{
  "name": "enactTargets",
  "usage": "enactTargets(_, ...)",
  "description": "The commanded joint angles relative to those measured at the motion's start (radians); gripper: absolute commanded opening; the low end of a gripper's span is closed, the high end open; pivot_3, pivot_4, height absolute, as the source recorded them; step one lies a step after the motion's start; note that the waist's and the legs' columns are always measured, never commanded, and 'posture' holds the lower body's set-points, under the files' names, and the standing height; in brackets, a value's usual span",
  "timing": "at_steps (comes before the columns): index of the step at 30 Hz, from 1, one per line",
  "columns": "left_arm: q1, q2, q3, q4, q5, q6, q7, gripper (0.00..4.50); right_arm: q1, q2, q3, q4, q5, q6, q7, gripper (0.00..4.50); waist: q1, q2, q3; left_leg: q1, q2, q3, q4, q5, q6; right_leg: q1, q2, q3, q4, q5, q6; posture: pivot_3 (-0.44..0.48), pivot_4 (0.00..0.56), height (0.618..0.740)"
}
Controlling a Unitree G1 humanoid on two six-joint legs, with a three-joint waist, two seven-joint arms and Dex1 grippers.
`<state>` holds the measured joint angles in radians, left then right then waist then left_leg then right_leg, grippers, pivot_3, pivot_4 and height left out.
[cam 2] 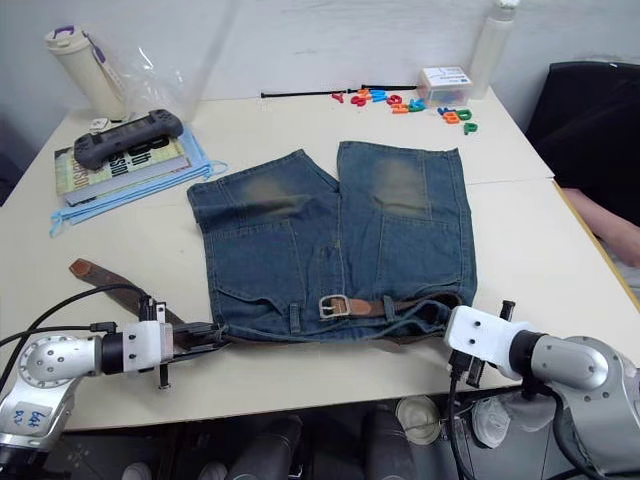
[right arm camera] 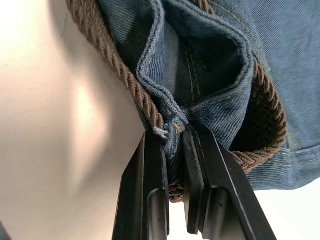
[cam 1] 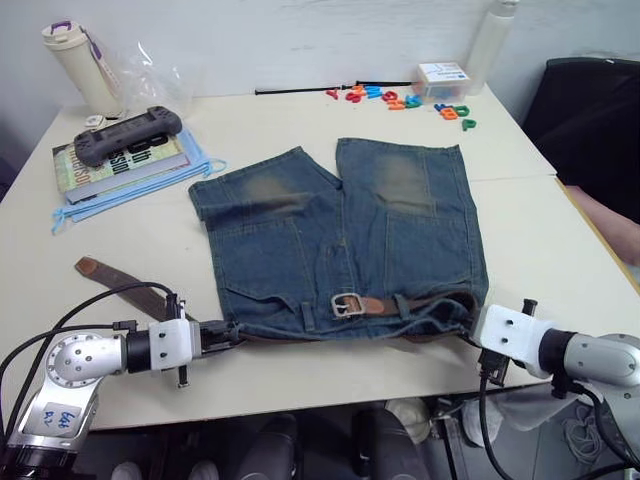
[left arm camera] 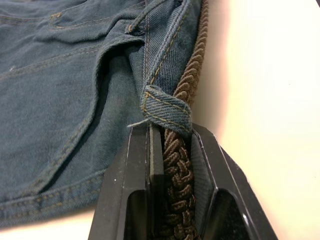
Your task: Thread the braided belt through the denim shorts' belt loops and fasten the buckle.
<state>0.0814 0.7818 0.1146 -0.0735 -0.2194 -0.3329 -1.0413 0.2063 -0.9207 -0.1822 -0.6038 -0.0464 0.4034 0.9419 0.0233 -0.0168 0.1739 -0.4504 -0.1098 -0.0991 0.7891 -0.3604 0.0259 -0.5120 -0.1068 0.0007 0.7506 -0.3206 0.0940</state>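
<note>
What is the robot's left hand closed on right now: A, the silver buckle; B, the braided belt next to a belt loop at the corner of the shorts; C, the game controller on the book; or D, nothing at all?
B: in the left wrist view the left hand has its two black fingers shut on the braided belt just below a belt loop of the denim shorts, while the buckle lies apart at the middle of the waistband.

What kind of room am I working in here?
Probably an office or lab workroom, not a home: pale tables pushed together against a plain wall, carrying a book with a dark handheld game controller on top, scattered coloured plastic letters, and the blue denim shorts.
</note>
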Motion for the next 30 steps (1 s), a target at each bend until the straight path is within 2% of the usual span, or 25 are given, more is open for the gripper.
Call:
enactTargets(1,0.022,0.019,0.009,0.039,0.023,0.004,0.007,0.78,0.009,-0.027,-0.032,0.012,-0.006,0.024,-0.009,0.50,0.001,0.000,0.000,0.000,0.000,0.000,0.000,0.000,0.000,0.000,0.000,0.000,0.000,0.000,0.000,0.000,0.150,0.659)
enactTargets(2,0.023,0.019,0.004,0.037,0.019,0.007,0.006,0.77,0.005,-0.029,-0.038,0.019,-0.009,0.022,-0.016,1.03,0.001,0.000,0.000,0.000,0.000,0.000,0.000,0.000,0.000,0.000,0.000,0.000,0.000,0.000,0.000,0.000,0.150,0.659)
enactTargets(3,0.025,0.019,0.000,0.034,0.013,0.016,0.004,1.11,0.009,-0.037,-0.048,0.016,-0.002,0.024,-0.008,1.36,0.001,0.000,0.000,0.000,0.000,0.000,0.000,0.000,0.000,0.000,0.000,0.000,0.000,0.000,0.000,0.000,0.150,0.659)
enactTargets(7,0.037,0.015,0.004,0.013,-0.026,0.071,0.005,2.75,0.036,-0.065,-0.113,-0.010,0.041,0.056,0.035,3.35,0.002,0.000,-0.001,0.000,0.000,0.000,0.000,0.000,0.000,0.000,0.000,0.000,0.000,0.000,0.000,0.000,0.150,0.659)
enactTargets(9,0.046,0.027,0.027,-0.026,-0.103,0.163,-0.010,3.69,0.046,-0.089,-0.178,-0.029,0.084,0.082,0.080,4.36,0.004,0.000,-0.001,0.000,0.000,-0.001,0.000,0.000,0.001,0.001,0.000,-0.001,-0.001,0.000,0.001,0.000,0.150,0.659)
enactTargets(10,0.049,0.043,0.045,-0.046,-0.144,0.213,-0.024,4.11,0.039,-0.106,-0.225,-0.037,0.120,0.107,0.114,4.50,0.004,0.000,0.000,0.000,0.000,-0.001,0.000,0.000,0.001,0.002,0.000,-0.001,-0.002,0.001,0.001,0.000,0.150,0.659)
enactTargets(15,0.033,0.100,0.122,-0.077,-0.263,0.385,-0.061,4.11,-0.055,-0.178,-0.358,-0.062,0.275,0.224,0.203,4.50,0.003,0.001,0.000,0.000,0.000,-0.002,0.000,0.000,0.001,0.002,0.000,-0.002,-0.003,0.001,0.002,0.000,0.150,0.659)
enactTargets(19,0.014,0.101,0.193,-0.059,-0.359,0.542,-0.032,4.11,-0.235,-0.145,-0.340,-0.104,0.456,0.383,0.128,4.50,-0.001,0.002,0.001,0.000,0.001,-0.002,-0.001,-0.001,0.001,0.002,0.000,-0.002,-0.004,0.001,0.002,0.000,0.150,0.659)
enactTargets(21,0.015,0.085,0.226,-0.057,-0.391,0.608,0.003,4.11,-0.360,-0.085,-0.281,-0.109,0.505,0.477,0.014,4.50,-0.002,0.002,0.001,0.000,0.001,-0.002,-0.001,-0.001,0.001,0.002,0.000,-0.002,-0.004,0.001,0.002,0.000,0.150,0.659)
enactTargets(24,0.028,0.055,0.285,-0.068,-0.464,0.722,0.061,4.11,-0.498,0.059,-0.149,-0.106,0.469,0.586,-0.208,4.50,0.000,0.002,0.001,0.000,0.001,-0.002,-0.002,0.000,0.001,0.002,0.000,-0.002,-0.006,0.001,0.002,0.000,0.150,0.659)
enactTargets(26,0.038,0.029,0.339,-0.083,-0.523,0.801,0.111,4.11,-0.526,0.155,-0.063,-0.116,0.426,0.633,-0.335,4.50,0.002,0.001,0.001,-0.001,0.001,-0.002,-0.002,0.000,0.000,0.001,0.000,-0.002,-0.006,0.001,0.002,0.000,0.150,0.659)
enactTargets(30,0.061,-0.004,0.442,-0.120,-0.639,0.947,0.205,4.11,-0.527,0.271,0.051,-0.142,0.373,0.687,-0.491,4.50,0.006,0.002,0.001,-0.007,0.000,-0.002,-0.002,0.003,-0.005,-0.004,0.000,-0.002,-0.006,0.002,0.002,0.000,0.150,0.659)
